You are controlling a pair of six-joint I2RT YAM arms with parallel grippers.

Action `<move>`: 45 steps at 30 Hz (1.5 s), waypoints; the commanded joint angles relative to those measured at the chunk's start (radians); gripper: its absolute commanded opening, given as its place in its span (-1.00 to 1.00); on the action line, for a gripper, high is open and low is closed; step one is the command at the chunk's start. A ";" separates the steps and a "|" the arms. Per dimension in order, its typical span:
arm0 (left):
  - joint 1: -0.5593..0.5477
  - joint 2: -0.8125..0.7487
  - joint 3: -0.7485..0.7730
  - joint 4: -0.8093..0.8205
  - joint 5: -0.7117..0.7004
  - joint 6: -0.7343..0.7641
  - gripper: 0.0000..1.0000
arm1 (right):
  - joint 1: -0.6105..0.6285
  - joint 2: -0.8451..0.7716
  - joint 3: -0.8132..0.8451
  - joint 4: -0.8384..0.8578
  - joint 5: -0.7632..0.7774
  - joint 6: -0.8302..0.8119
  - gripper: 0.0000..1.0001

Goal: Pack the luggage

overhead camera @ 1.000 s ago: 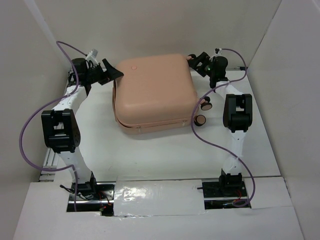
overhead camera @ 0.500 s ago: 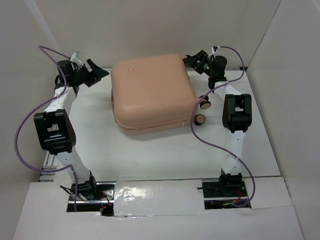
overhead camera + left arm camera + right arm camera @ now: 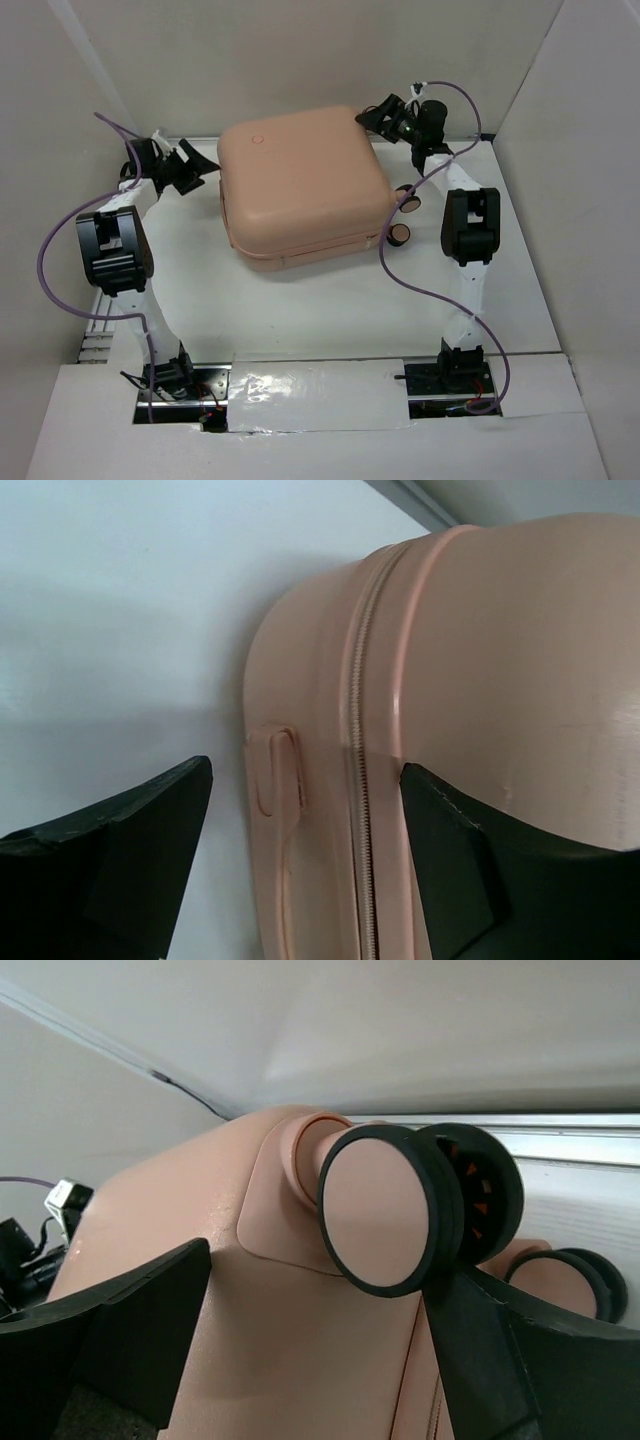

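The luggage (image 3: pixel 305 185) is a peach-pink hard-shell suitcase lying shut and flat in the middle of the table. Two of its wheels (image 3: pixel 403 217) stick out at its right side. My left gripper (image 3: pixel 205 170) is open at the case's left edge. In the left wrist view its jaws (image 3: pixel 305 830) stand either side of the zipper seam (image 3: pixel 358 780) and a moulded side handle (image 3: pixel 275 780). My right gripper (image 3: pixel 372 112) is open at the case's far right corner. In the right wrist view (image 3: pixel 320 1330) it faces a black-rimmed wheel (image 3: pixel 390 1210) just above it.
White walls enclose the table on the left, back and right. A second wheel (image 3: pixel 570 1280) shows behind the right finger. Purple cables (image 3: pixel 410 280) loop beside both arms. The arm bases stand at the near edge (image 3: pixel 460 365).
My left gripper moved a little left and came down against the case's left edge. My right gripper moved back and left to the far corner. The case shifted slightly.
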 commanded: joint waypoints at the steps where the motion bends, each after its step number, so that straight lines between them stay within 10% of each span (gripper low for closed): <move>1: -0.005 0.016 -0.003 -0.010 0.000 0.000 0.77 | 0.022 -0.079 0.114 -0.261 0.028 -0.167 0.82; 11: 0.004 -0.068 0.113 -0.180 -0.089 0.106 0.79 | -0.055 -0.364 0.292 -0.683 0.225 -0.474 0.98; 24: 0.025 -0.552 -0.016 -0.329 -0.022 0.223 0.81 | 0.000 -1.097 -0.634 -0.682 0.239 -0.533 0.96; 36: -0.346 -1.148 -0.560 -0.412 -0.106 0.224 0.84 | 0.166 -1.467 -1.156 -0.690 0.235 -0.357 0.87; 45: -0.639 -1.188 -0.761 -0.294 -0.311 0.118 0.81 | 0.230 -1.514 -1.418 -0.421 0.306 -0.330 0.66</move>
